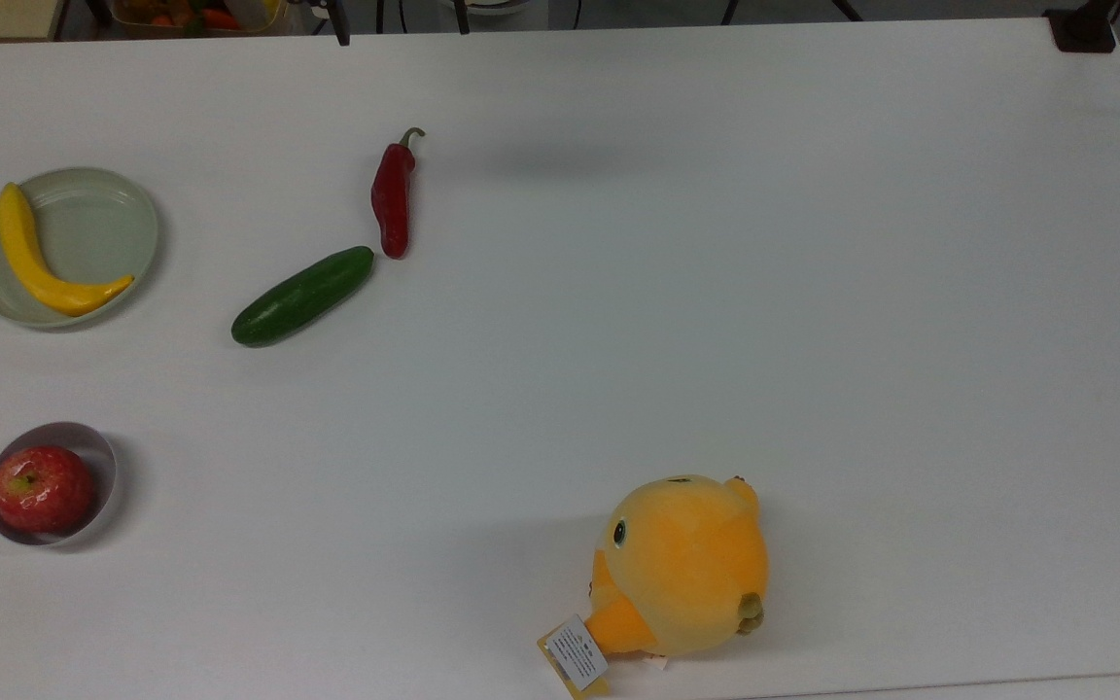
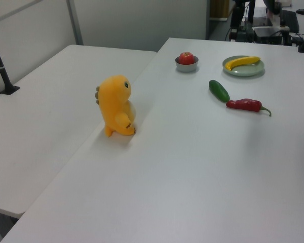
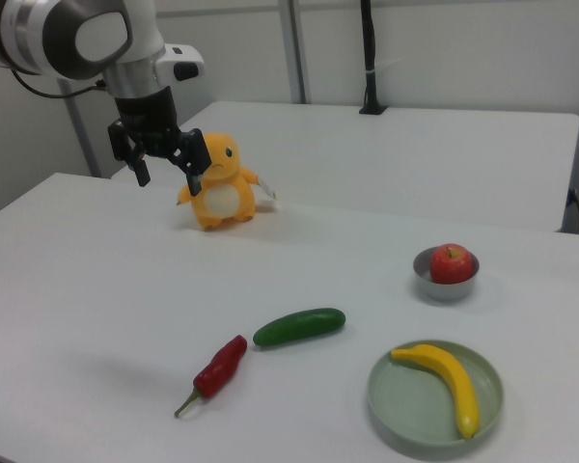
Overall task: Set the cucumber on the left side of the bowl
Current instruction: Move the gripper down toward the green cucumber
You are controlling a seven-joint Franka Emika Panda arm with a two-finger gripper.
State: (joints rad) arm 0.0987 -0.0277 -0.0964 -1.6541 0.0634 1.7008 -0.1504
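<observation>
The dark green cucumber lies flat on the white table, one end almost touching the red chili pepper. The small gray bowl holds a red apple and stands at the top view's lower left. In the right view my gripper hangs high above the table at the upper left, open and holding nothing, far from the cucumber.
A pale green plate carries a yellow banana. An orange plush toy stands near the table's edge. A second white table adjoins.
</observation>
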